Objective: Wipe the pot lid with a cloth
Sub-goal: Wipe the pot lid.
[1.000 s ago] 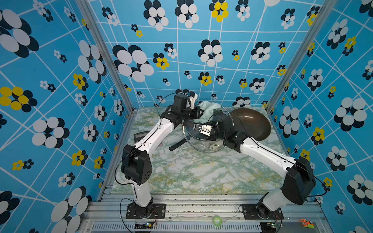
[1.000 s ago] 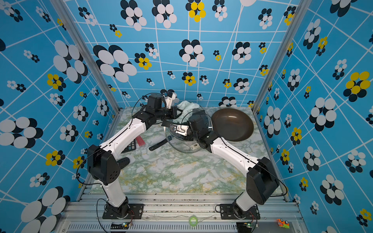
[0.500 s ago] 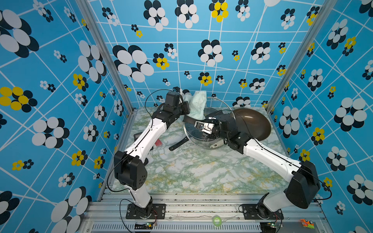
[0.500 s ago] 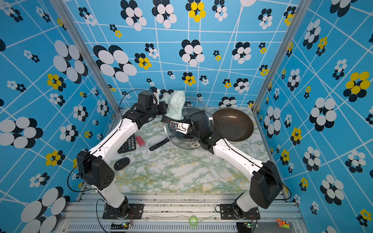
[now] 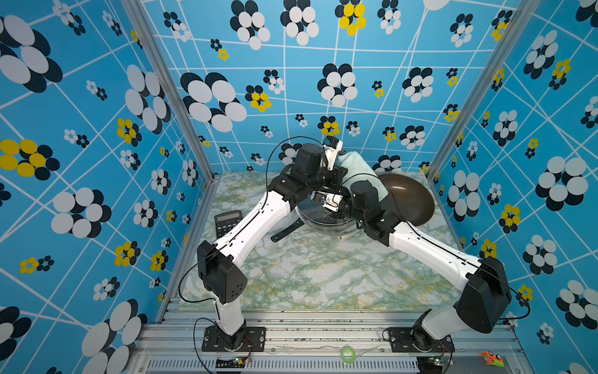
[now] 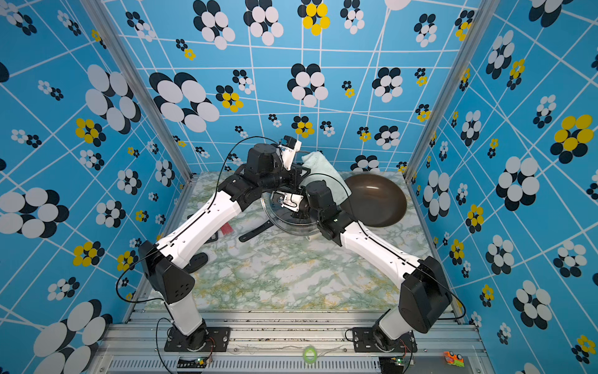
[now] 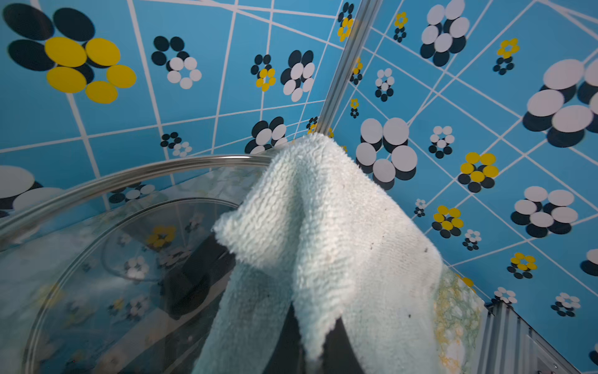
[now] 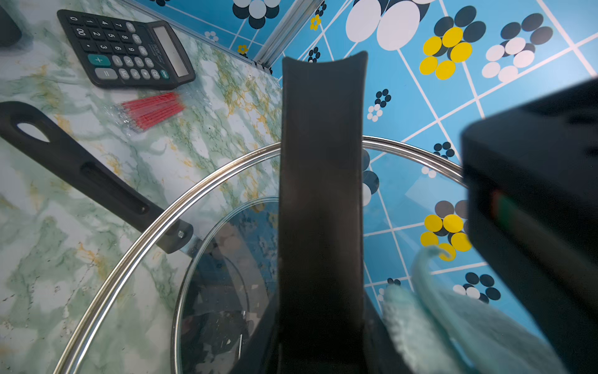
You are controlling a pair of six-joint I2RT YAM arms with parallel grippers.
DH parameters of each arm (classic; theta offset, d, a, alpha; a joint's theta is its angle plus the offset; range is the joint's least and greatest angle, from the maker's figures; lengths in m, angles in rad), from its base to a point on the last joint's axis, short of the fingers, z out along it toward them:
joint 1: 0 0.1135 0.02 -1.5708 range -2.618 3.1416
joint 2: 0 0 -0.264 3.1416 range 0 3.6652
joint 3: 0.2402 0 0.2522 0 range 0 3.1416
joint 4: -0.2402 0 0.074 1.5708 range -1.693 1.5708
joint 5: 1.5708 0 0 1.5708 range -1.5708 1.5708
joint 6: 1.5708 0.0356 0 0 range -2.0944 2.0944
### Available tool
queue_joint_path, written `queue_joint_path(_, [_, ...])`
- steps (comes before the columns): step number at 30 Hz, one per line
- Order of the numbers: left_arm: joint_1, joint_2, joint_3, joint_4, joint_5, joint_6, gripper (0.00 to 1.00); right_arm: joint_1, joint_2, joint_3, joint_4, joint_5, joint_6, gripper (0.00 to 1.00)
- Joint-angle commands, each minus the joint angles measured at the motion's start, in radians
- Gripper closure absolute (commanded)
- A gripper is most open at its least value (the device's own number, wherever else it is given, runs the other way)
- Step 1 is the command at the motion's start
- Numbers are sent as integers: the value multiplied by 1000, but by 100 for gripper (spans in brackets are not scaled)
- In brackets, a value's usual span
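Cloth (image 7: 339,243) is clamped in my left end effector (image 7: 315,343), raised at the back of the desk (image 5: 323,278) and lying over the rim of the tilted glass lid (image 5: 323,223). My right end effector (image 5: 335,210) is closed on that lid, above the pan handle (image 8: 81,168). The pan (image 5: 409,199) sits just beside. My right wrist view shows the calculator (image 8: 126,48) and red sticks (image 8: 150,110) whole; in the top left view my left arm covers the sticks.

Fluffy looped terry cloth (image 7: 339,246), clear glossy glass pot lid (image 8: 210,291) with polished metal rim, dark satin-sheen pan (image 5: 407,200), smooth marble-print table (image 5: 323,275), matt black plastic calculator (image 8: 126,48)
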Motion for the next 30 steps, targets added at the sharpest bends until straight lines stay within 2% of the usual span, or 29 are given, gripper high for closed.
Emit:
queue_joint_path(1, [70,12,-15,-77,-152,-18,100,2,-42,63,226,46,16,100])
queue_joint_path(9, [269,-65,-51,-156,-379,-101,100,-7,-69,41,258,112,80,100])
queue_joint_path(14, [307,-150,-143,-123,-391,-122,100,-40,-53,86,302,206,241,100])
queue_joint_path(17, [308,-222,-223,-54,-351,-126,100,-66,-16,139,333,342,434,100])
queue_joint_path(19, [297,-271,-264,13,-280,-109,100,-82,19,173,385,462,597,100])
queue_joint_path(24, [184,-345,-324,134,-156,-49,100,-108,125,289,439,787,1088,100])
queue_joint_path(27, [78,-330,-310,155,-123,-2,100,-110,192,369,428,874,1344,100])
queue_joint_path(30, [-3,-288,-273,149,-107,22,100,-113,248,439,388,926,1527,100])
